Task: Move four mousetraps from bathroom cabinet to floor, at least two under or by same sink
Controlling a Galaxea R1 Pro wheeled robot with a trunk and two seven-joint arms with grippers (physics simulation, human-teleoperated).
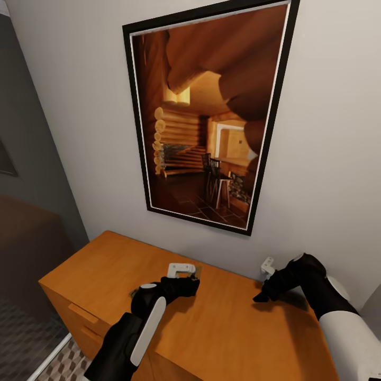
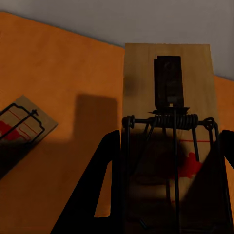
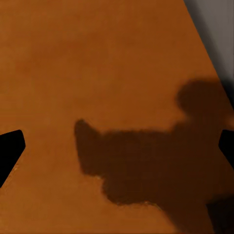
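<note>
my left gripper [image 2: 168, 185] clamped on flat wooden mousetrap [image 2: 168, 112], wire spring, red mark | second mousetrap [image 2: 22, 124] on smooth orange cabinet [image 1: 233, 328] top | right gripper [image 3: 117, 146] spread, empty

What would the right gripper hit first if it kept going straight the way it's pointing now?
Most likely the bare orange-brown top of the cabinet: the right gripper, fingers spread wide, points onto that wood with nothing between, though depth is unclear.

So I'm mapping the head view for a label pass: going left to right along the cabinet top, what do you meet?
Cabinet's left corner → left gripper → right gripper.
</note>
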